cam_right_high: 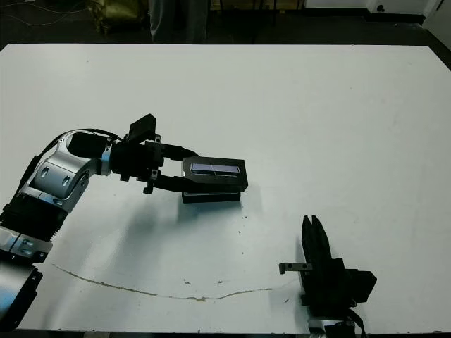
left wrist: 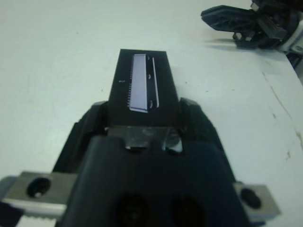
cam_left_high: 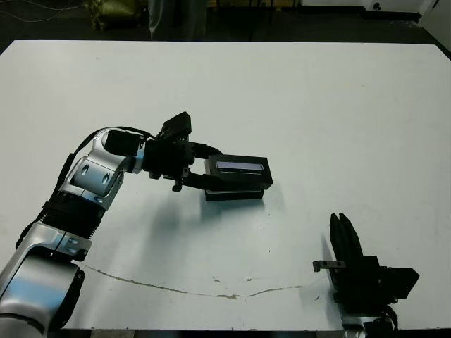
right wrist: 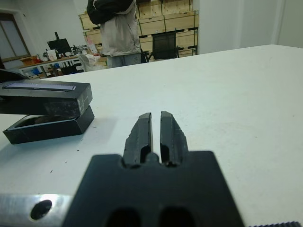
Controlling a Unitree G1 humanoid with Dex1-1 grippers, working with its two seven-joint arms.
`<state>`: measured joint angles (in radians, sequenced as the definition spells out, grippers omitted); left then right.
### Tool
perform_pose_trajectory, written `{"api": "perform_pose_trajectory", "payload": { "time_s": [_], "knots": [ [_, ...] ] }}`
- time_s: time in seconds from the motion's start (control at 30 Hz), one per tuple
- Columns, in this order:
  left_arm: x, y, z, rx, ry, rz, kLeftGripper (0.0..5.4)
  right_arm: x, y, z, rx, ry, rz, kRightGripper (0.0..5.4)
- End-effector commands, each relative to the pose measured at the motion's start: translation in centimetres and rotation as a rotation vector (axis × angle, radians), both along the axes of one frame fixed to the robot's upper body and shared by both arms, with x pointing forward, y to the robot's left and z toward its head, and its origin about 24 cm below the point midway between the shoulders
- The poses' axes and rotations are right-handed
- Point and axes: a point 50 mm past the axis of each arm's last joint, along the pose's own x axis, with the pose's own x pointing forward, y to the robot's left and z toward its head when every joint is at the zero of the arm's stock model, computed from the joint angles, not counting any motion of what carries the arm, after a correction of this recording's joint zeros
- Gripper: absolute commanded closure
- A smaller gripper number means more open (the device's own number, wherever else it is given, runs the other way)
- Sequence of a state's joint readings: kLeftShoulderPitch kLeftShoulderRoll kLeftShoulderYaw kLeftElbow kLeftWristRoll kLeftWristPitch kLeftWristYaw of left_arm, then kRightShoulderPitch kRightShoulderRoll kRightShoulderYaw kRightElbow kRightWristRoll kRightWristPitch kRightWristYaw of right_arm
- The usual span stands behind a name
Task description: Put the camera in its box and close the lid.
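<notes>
Right wrist view: one lid [right wrist: 45, 97] (held by left fingers [cam_left_high: 201, 176]) above one box [right wrist: 47, 127].

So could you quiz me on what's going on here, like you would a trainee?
1. True or false: the left claw grips the black rectangular lid with the grey window strip.
2. Where is that lid? A) flat on the white table B) held just above the shallow black box C) by the right claw.
3. Fill in: the right claw's fingers are nearly ____.

Key: 1 true. 2 B; the right wrist view shows a gap, so the box is not yet closed. 3 shut; it holds nothing.
</notes>
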<state>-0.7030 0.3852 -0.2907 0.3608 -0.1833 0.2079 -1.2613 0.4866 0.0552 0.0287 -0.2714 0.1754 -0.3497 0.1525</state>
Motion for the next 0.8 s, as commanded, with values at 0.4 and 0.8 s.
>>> {"api": "perform_pose_trajectory", "payload": {
  "time_s": [0.4, 0.8],
  "knots": [
    [-0.4, 0.1, -2.0, 0.058, 0.069, 0.009, 2.97, -1.0, -0.2, -1.4, -0.005, 0.121, -0.027, 5.4],
    [-0.6, 0.3, -2.7, 0.098, 0.094, -0.004, 2.97, -1.1, -0.2, -1.5, 0.002, 0.123, -0.029, 5.4]
  ]
}}
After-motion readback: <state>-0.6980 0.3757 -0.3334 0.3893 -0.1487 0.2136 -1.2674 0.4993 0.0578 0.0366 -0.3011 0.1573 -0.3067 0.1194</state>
